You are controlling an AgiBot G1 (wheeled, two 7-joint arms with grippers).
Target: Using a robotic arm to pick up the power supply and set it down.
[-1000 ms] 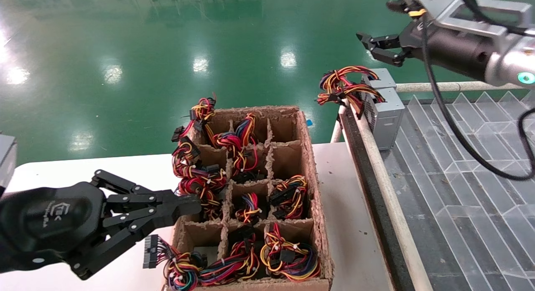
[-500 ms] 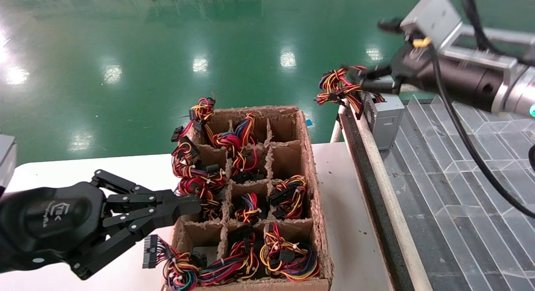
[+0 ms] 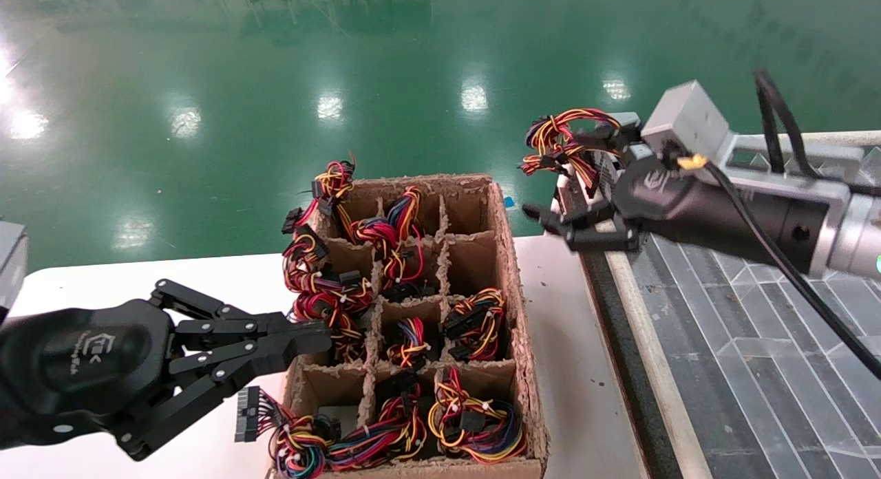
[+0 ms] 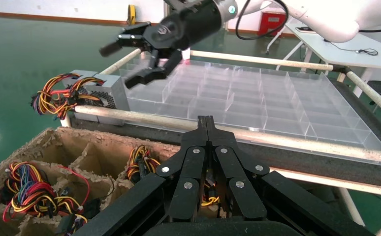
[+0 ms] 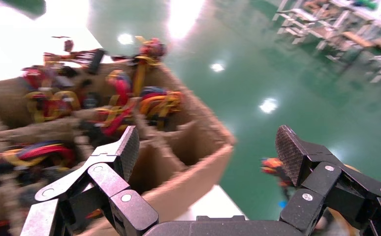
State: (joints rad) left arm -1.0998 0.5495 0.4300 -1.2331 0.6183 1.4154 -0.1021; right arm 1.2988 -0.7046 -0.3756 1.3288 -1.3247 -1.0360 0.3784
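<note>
I see the power supply (image 4: pixel 99 90) standing at the far corner of the clear divided tray (image 4: pixel 257 103), just inside the rail (image 4: pixel 144 118). Its perforated side faces the desk (image 3: pixel 585 369), and its wire bundle (image 3: pixel 561 143) spills out over the rail toward the cardboard box (image 3: pixel 513 272). I cannot tell its long axis. My right pincer (image 3: pixel 578 221) hangs spread wide just in front of it, above the rail, gripping nothing. My left pincer (image 3: pixel 303 341) sits pressed together at the box's near left edge, over the desk, beside the box's wire bundles.
</note>
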